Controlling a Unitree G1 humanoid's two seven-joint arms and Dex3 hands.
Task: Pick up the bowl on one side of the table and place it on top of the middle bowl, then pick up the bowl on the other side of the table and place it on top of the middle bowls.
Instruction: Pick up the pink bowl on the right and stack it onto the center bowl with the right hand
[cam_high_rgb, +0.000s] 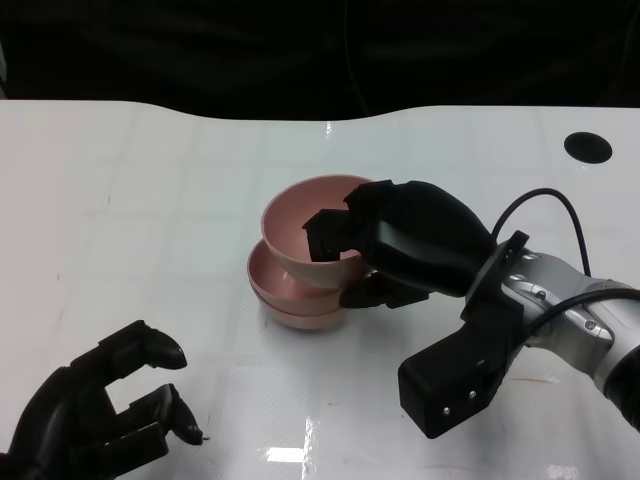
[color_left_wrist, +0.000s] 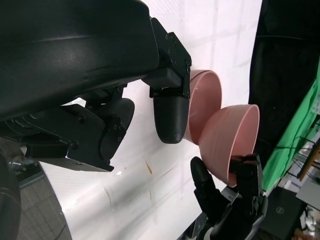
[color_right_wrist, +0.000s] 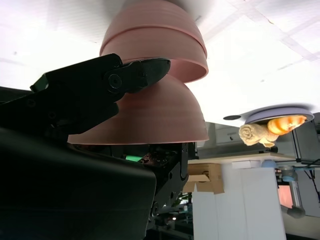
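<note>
In the head view a stack of two pink bowls (cam_high_rgb: 275, 285) sits at the table's middle. A third pink bowl (cam_high_rgb: 300, 225) is tilted on top of them, and my right hand (cam_high_rgb: 400, 240) grips its right rim. In the right wrist view that held bowl (color_right_wrist: 155, 117) hangs by the stacked bowls (color_right_wrist: 160, 45), with a finger (color_right_wrist: 125, 77) over its wall. The left wrist view shows the tilted bowl (color_left_wrist: 232, 137) against the stack (color_left_wrist: 205, 100), with the right hand (color_left_wrist: 235, 210) beside it. My left hand (cam_high_rgb: 100, 410) rests at the near left, holding nothing, its fingers apart.
The white table (cam_high_rgb: 150, 200) ends in a curved far edge with darkness behind it. A round black hole (cam_high_rgb: 587, 147) sits at the far right of the table. A black cable (cam_high_rgb: 540, 205) loops above my right forearm.
</note>
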